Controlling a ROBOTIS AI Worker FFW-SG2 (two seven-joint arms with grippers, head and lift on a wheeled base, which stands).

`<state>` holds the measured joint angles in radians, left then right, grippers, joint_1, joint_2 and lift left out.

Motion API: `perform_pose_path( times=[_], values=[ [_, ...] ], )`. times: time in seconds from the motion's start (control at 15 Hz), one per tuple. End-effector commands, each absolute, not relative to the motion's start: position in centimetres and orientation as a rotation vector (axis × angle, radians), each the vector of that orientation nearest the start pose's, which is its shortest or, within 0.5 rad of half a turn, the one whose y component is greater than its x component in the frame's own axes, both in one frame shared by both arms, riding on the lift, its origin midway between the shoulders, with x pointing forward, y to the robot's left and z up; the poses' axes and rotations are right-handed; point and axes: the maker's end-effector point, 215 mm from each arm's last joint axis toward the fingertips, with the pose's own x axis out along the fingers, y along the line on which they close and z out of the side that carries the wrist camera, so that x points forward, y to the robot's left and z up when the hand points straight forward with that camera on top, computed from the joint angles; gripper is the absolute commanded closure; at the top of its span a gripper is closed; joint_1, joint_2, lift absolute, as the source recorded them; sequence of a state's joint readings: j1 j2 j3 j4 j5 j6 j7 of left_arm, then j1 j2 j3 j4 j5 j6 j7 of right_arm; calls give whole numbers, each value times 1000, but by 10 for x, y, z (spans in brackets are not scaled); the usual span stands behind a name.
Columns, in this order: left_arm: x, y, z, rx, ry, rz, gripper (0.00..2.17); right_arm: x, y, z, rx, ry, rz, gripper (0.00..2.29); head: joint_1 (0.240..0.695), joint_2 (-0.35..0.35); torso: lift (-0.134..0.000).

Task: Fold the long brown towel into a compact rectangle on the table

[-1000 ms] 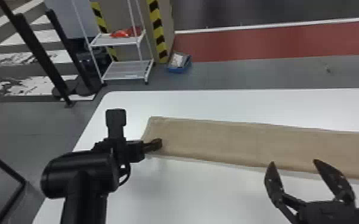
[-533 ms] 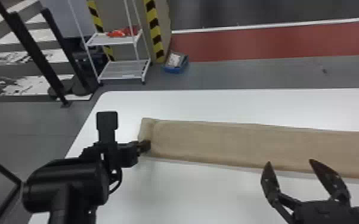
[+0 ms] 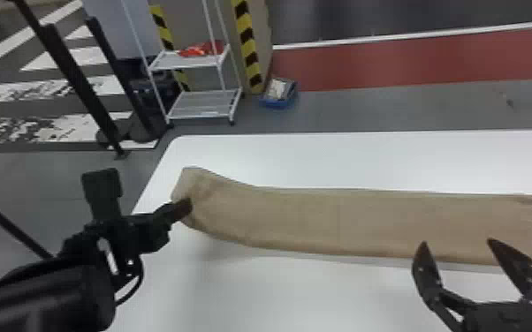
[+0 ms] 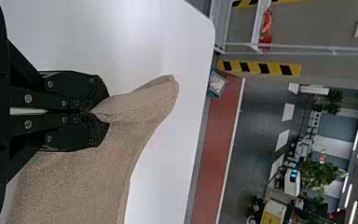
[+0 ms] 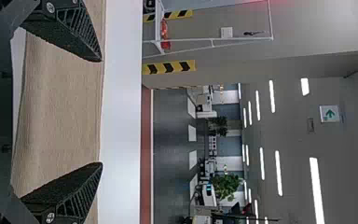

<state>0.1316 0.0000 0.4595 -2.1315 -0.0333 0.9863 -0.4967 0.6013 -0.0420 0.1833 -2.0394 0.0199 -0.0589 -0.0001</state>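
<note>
Left hand (image 3: 186, 207), pinched tight on brown towel (image 3: 344, 220), had just dragged its 9 o'clock end further toward 9 and raised it. Rest lay stretched along the tabletop (image 3: 344, 161), 3 o'clock end now in view. Right hand (image 3: 458, 243) was spread wide, 4 o'clock. Likely fold prep, towel still long.

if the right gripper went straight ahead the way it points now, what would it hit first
Can't say for sure; the brown towel is stretched across the line ahead of the right gripper's open fingers, but the gripper's height is hard to judge, so it might pass just over the cloth.
</note>
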Motion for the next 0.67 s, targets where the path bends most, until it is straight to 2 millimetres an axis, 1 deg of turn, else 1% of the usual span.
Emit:
perform_pose_path(
  times=[0.0,0.07,0.13,0.2,0.27,0.4,0.47,0.53,0.6],
  values=[
    [463,419,-353,-187,471,80,2088,403,-136,-367,46,78,172,90,695,303,-122],
    [459,417,-342,-201,467,78,2088,403,-139,-367,45,79,163,90,695,322,-122],
    [457,408,-327,-197,461,64,2088,404,-144,-370,41,87,145,90,695,336,-122],
    [458,386,-312,-177,452,30,2088,406,-149,-371,43,92,123,90,695,344,-122],
    [460,357,-305,-152,450,-14,2088,406,-152,-370,46,89,112,90,695,335,-122],
    [466,274,-298,-75,451,-125,2088,407,-161,-370,47,88,84,90,695,291,-122],
    [469,231,-299,-32,458,-184,2088,407,-164,-370,45,88,76,90,695,260,-122],
    [469,196,-301,3,463,-225,2088,407,-165,-369,49,86,71,90,695,216,-122],
    [468,160,-305,42,467,-263,2088,408,-168,-368,51,84,62,90,695,126,-122]
  ],
)
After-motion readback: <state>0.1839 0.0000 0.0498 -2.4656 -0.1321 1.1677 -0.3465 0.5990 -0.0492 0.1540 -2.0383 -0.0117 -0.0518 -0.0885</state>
